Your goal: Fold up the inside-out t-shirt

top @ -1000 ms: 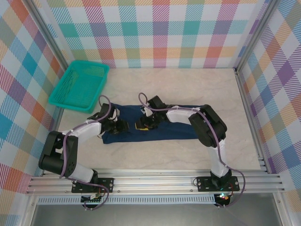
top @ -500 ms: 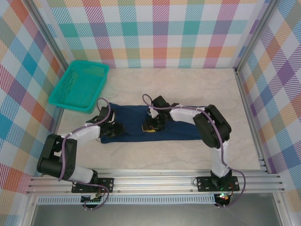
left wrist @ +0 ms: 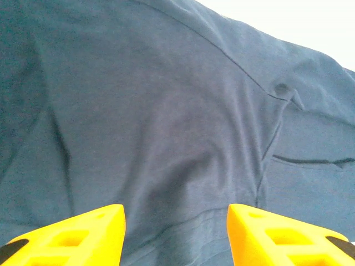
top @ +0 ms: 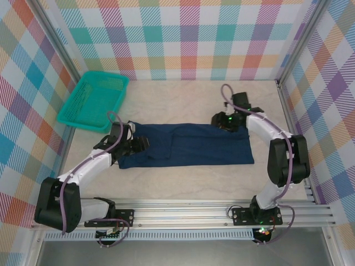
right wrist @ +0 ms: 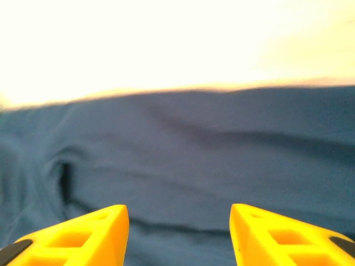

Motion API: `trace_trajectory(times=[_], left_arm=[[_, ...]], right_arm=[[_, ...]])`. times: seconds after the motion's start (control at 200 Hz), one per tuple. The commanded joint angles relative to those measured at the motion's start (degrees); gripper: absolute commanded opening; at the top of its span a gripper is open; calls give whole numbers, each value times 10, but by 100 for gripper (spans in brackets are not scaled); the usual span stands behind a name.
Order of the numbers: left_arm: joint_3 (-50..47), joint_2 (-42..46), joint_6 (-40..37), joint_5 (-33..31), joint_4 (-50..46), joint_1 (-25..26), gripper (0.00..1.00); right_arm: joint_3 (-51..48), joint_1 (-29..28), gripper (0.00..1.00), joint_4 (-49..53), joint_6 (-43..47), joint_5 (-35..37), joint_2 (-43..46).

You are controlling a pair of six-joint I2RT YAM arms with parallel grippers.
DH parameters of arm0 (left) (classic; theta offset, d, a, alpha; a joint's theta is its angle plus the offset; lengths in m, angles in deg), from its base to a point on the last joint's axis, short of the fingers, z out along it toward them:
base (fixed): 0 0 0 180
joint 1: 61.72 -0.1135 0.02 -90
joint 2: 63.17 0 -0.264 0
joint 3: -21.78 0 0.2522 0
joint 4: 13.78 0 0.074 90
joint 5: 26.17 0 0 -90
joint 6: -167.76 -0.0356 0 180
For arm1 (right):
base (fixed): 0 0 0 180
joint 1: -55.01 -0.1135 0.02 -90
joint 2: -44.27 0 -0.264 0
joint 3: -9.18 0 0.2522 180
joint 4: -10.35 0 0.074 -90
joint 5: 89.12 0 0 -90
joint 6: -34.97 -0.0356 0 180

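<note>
The inside-out t-shirt (top: 194,147) is dark navy and lies flat on the table as a long strip running left to right, with a layer edge near its middle. My left gripper (top: 136,145) hovers over the shirt's left end; in the left wrist view this gripper (left wrist: 176,221) is open, with smooth cloth (left wrist: 166,111) below and nothing between its yellow fingers (left wrist: 83,233). My right gripper (top: 221,120) sits at the strip's far edge towards the right. The right wrist view shows it (right wrist: 178,221) open above the cloth (right wrist: 211,160), holding nothing.
A teal mesh basket (top: 94,101) stands at the back left, close to the shirt's left end. Metal frame posts and checked walls close in the table (top: 183,100) on three sides. Bare tabletop lies behind and in front of the shirt.
Both grippers have opened and let go of the cloth. The right gripper has swung from the shirt's middle to its far right edge. The left one rose a little over the left end.
</note>
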State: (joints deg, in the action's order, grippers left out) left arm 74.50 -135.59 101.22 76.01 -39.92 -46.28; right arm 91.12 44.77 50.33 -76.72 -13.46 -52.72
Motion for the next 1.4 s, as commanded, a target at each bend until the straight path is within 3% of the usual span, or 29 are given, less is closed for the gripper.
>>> trace_trajectory(times=[0.0,0.085,0.315,0.49,0.765,0.935,1.115,1.21,1.345,1.4], left_arm=[[19,-31,0,56,43,19,52],[24,-65,-11,56,32,33,53],[-15,-113,-20,66,28,42,53],[-41,-127,-15,72,36,53,53],[-54,-129,-15,78,43,73,53],[-52,-132,-25,91,52,115,53],[-29,-146,-33,103,58,173,53],[-4,-127,-41,74,40,179,54],[36,-72,-51,-39,-19,174,55],[37,-46,-40,-77,-30,166,61]], right_arm=[[34,27,51,49,30,76,-34],[69,44,51,73,48,123,-73],[133,49,47,145,65,155,-171],[152,47,46,189,103,238,-205],[103,20,48,100,227,316,-182],[122,20,48,44,317,357,-212],[173,18,48,12,379,335,-252],[197,13,48,18,374,317,-244],[190,-3,50,36,336,326,-186],[179,-11,51,48,312,338,-156]])
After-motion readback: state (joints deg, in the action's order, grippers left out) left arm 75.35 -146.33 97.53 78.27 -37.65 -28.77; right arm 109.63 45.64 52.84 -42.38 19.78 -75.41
